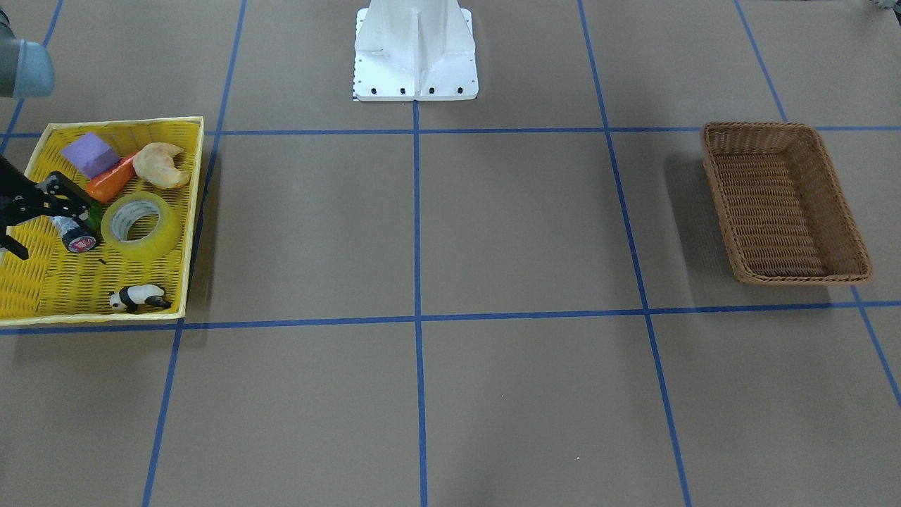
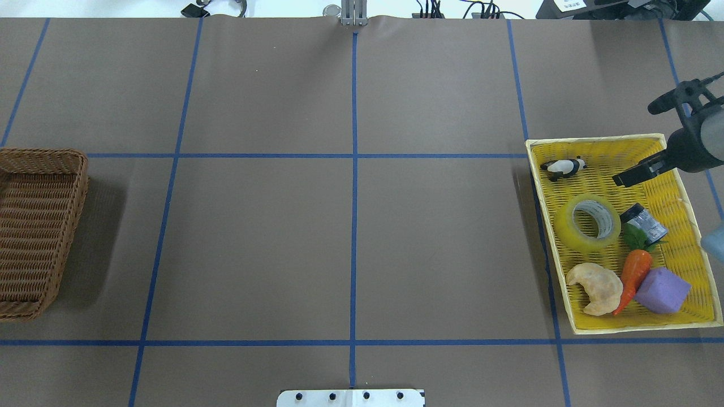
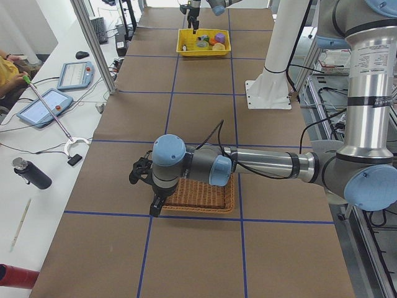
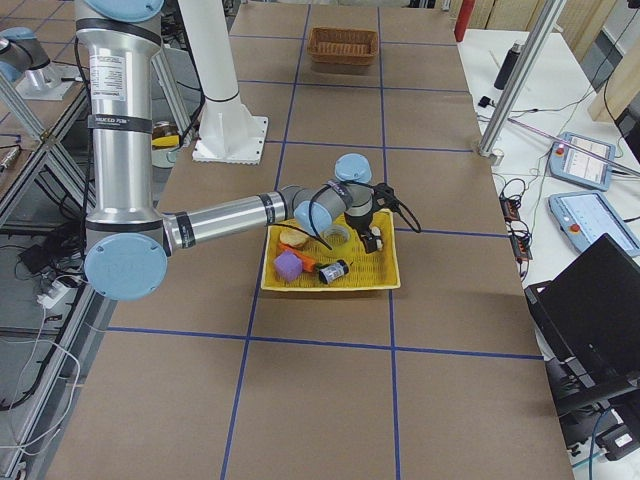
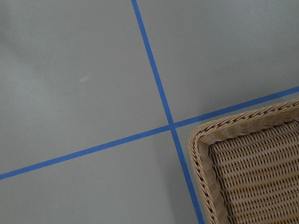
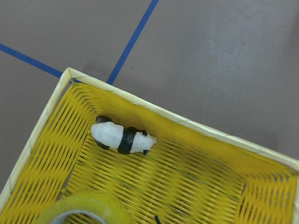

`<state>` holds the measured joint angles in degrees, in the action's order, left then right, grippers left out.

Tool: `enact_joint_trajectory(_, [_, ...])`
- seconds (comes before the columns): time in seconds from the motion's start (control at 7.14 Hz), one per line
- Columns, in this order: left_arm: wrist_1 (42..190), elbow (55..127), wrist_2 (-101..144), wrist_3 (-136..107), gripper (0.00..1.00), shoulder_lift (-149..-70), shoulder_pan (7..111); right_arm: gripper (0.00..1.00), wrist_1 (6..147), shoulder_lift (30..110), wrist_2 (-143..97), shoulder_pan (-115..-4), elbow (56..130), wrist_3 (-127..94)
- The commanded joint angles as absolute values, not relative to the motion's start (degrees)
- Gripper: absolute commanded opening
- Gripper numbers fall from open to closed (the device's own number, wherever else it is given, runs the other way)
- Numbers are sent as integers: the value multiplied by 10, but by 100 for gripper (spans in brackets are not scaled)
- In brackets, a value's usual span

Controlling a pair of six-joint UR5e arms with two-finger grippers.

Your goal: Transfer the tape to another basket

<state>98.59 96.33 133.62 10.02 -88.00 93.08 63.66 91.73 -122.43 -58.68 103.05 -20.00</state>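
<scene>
The right arm (image 4: 220, 215) reached out nearly level from its elbow, with the wrist bent so that the right gripper (image 2: 633, 144) pointed downward. Its two black fingers (image 2: 639, 169) stood spread apart with nothing between them, as far as the overhead view allowed. The left arm (image 3: 267, 162) likewise stretched out level and low, its wrist turned down. The left gripper (image 3: 156, 208) showed only from the side, its jaws standing wide open.

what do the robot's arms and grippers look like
The left arm and the right arm are silver-grey tubes with pale blue joint caps and dark grey joint housings. The left gripper and right gripper are black, with a black cable looping at each wrist.
</scene>
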Motion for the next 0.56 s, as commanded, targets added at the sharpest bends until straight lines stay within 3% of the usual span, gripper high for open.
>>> enact_joint_trajectory(0.0, [986, 963, 1337, 100, 99, -880, 931, 99, 636, 933, -1197, -554, 1029, -198])
enact_joint_trajectory(0.42, [987, 963, 1337, 100, 99, -879, 931, 94, 636, 925, -1185, -507, 1022, -192])
